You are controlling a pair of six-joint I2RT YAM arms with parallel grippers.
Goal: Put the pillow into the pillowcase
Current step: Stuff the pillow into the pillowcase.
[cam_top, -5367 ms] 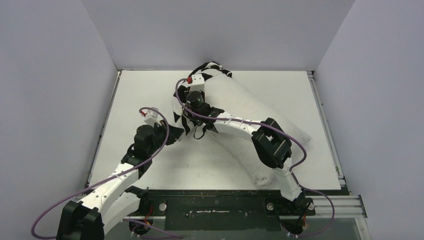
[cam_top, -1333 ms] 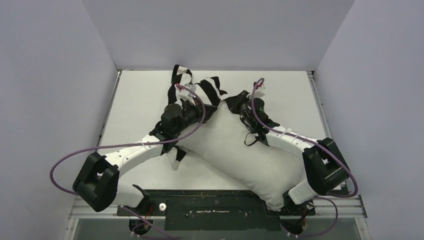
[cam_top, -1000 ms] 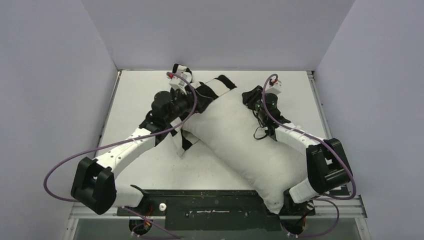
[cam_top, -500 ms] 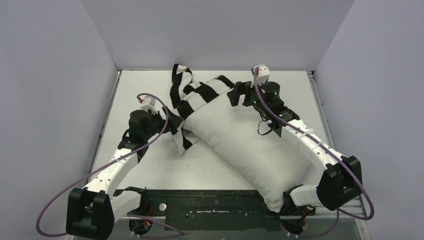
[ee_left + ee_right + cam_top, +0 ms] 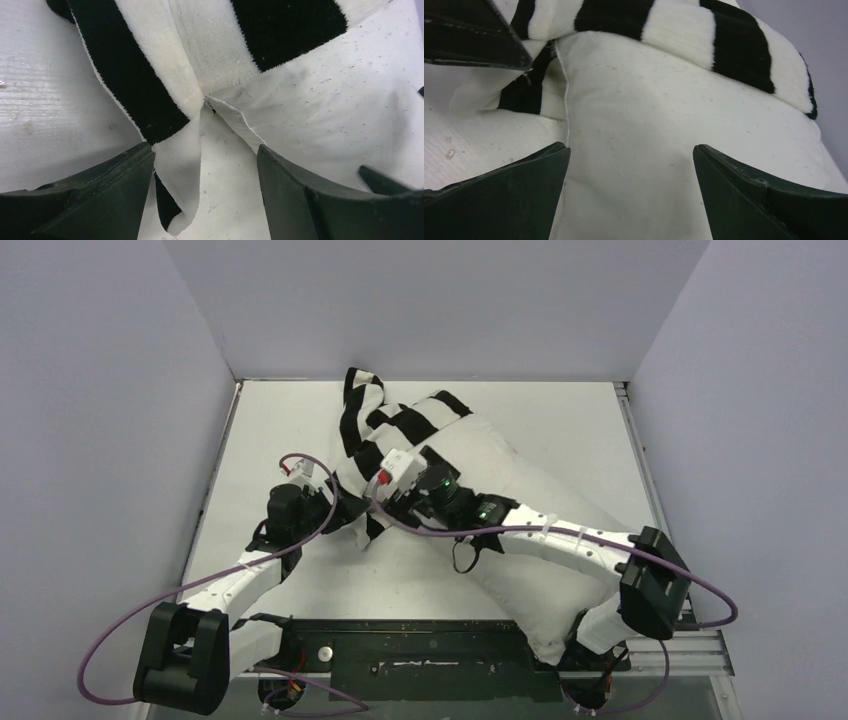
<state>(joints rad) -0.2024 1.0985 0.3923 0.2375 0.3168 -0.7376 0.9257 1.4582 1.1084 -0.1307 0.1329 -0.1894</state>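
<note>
Top view: the pillow [image 5: 505, 465] is lying diagonally, the pillowcase [image 5: 395, 425] sleeving only its far end. Left wrist view: the left gripper [image 5: 205, 200] is straddling the pillowcase's hem, fingers spread, likely positioning to pinch it. Right wrist view: the right gripper [image 5: 631, 195] is hovering spread-fingered over bare pillow beside the opening

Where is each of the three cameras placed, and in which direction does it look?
Top external: above and behind the robot, looking down on the table; left arm and right arm show, meeting where the pillowcase covers the pillow.
Left wrist: on that arm, looking past the open left pincer at a loose pillowcase flap.
Right wrist: on that arm, looking past the open right pincer at the pillow's covered end.
Shared: both wrist views show the pillowcase edge on the pillow.
</note>
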